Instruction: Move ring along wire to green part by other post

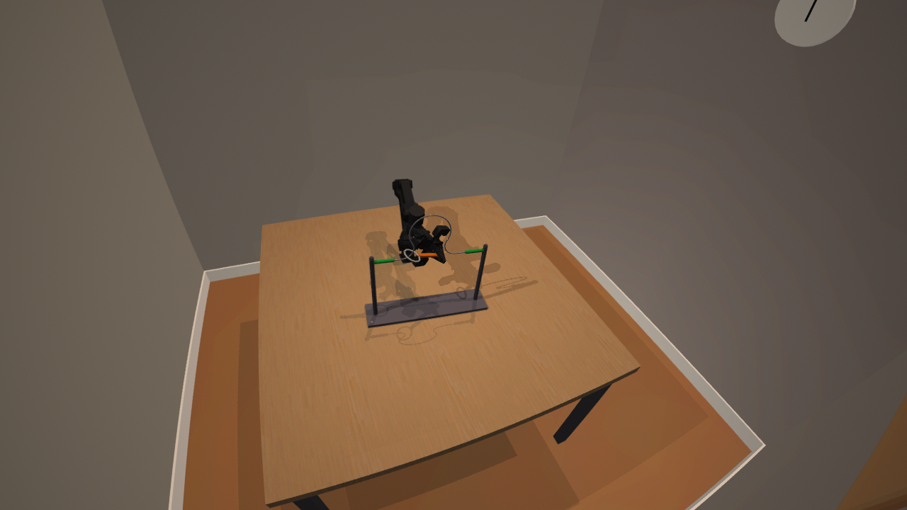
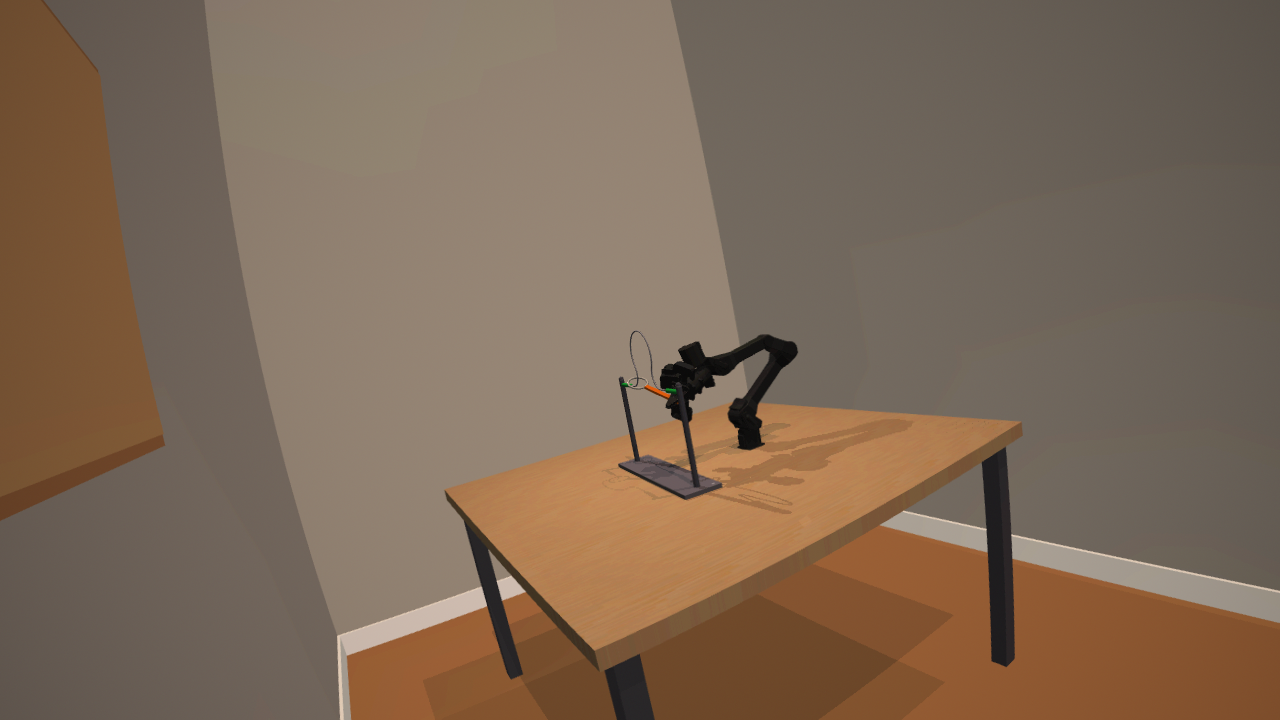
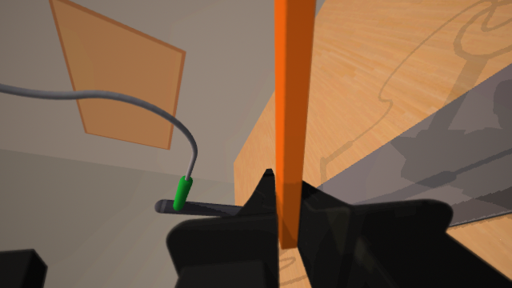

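Grey walls frame the wooden worktop [image 1: 431,380] [image 2: 760,528], and the fingers [image 1: 438,255] [image 2: 673,402] are clamped on the orange handle [image 1: 428,255] [image 2: 657,392] [image 3: 294,100]; the ring [image 1: 405,253] [image 2: 629,385] sits beyond them, above the dark base [image 1: 424,309] [image 2: 669,476] [image 3: 472,120]!

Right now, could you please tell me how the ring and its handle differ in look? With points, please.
The ring [image 1: 404,251] [image 2: 629,385] is pale, while the handle [image 1: 428,255] [image 2: 657,392] [image 3: 294,100] is orange. The ring is a round loop; the handle is a straight bar. The gripper [image 1: 441,256] [image 3: 274,174] grips the handle, not the ring. Both are held above the table.
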`<state>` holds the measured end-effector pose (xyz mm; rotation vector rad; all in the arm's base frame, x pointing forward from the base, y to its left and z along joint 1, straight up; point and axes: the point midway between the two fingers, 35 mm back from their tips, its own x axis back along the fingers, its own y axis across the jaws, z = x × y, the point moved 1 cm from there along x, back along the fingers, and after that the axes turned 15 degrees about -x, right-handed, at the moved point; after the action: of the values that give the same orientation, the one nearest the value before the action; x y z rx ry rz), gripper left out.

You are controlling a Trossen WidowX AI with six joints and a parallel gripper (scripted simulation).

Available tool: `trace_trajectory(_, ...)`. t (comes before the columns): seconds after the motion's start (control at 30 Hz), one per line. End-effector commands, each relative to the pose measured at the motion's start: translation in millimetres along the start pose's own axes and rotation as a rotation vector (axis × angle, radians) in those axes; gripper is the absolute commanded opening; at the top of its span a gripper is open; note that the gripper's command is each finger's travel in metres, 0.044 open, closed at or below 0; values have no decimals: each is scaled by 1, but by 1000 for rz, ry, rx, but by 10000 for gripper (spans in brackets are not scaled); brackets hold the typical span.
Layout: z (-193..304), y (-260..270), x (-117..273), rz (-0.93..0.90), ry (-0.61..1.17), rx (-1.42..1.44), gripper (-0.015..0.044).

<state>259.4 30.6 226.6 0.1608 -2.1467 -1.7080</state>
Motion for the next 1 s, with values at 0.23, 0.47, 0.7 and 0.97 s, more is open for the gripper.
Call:
trace_trajectory(0.23,0,11,4,-19,11,-11,-150)
trace_trajectory(0.47,1,13,5,-18,20,-22,-150)
trace_trajectory(0.7,1,15,6,-18,28,-33,-150)
trace_trajectory(0.97,2,17,8,-16,37,-45,-150)
